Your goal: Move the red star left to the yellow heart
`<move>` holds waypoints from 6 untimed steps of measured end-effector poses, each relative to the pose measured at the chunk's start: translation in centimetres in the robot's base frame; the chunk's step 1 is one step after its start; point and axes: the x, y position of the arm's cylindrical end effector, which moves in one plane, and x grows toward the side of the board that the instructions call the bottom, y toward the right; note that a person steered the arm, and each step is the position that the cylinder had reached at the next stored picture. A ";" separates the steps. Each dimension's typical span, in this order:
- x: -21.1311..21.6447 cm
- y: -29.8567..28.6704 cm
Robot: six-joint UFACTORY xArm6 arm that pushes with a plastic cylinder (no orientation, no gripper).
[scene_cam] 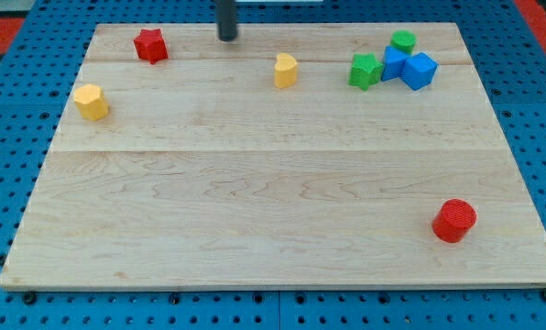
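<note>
Camera view: the rod has no pincer, so no open/closed state to report. The tip (228, 38) sits near the board's top edge, between the red star (150, 45) and the yellow heart (285, 70), apart from both.

The red star lies at the view's top left. The yellow heart lies to the star's right, slightly lower. A yellow hexagon (91, 102) sits further down-left.

Top right holds a cluster: green star (365, 71), green cylinder (403, 41), two blue blocks (410, 68). A red cylinder (454, 220) sits bottom right, well apart.

Judgement: the step is approach. The tip is on the wrong side of the star, so it should pass round to the star's left w/o clipping it. Then push rightward and slightly down, through the star's centre, stopping just beside the heart's left. An off-centre contact would likely spin the star away.
</note>
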 end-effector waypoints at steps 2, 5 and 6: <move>6.9 -9.5; 11.1 -5.0; 12.3 0.4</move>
